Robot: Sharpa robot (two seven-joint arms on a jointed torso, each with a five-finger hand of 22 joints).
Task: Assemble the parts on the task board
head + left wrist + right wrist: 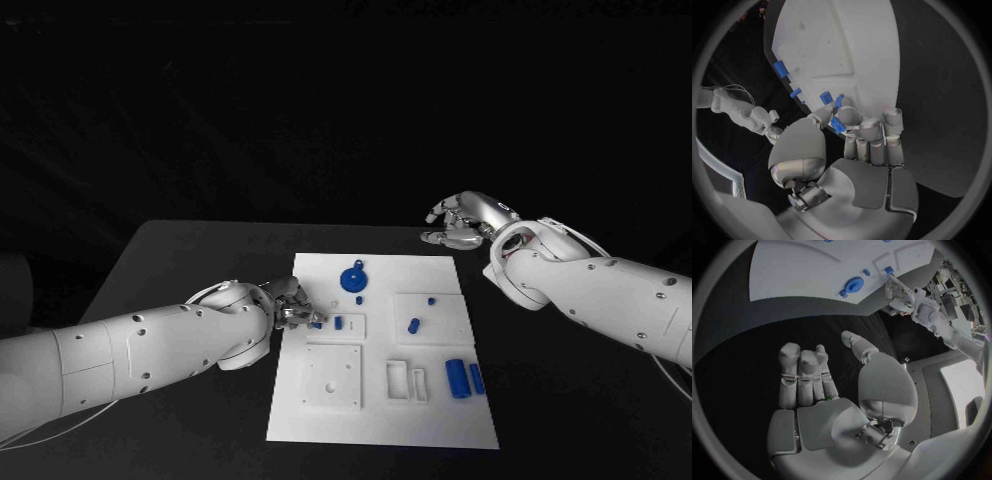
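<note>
The robot's left hand (289, 303) sits at the left edge of the flat white plastic task board (433, 420), fingers curled around a small blue plastic peg (837, 125). The peg looks light, rigid and smooth, likely slippery, so a fingertip pinch across its middle suits it. More blue pieces, including a round blue knob (353, 278), lie on the board. The right hand (469, 220) hovers beyond the far corner, loosely spread and empty. No writing is legible
</note>
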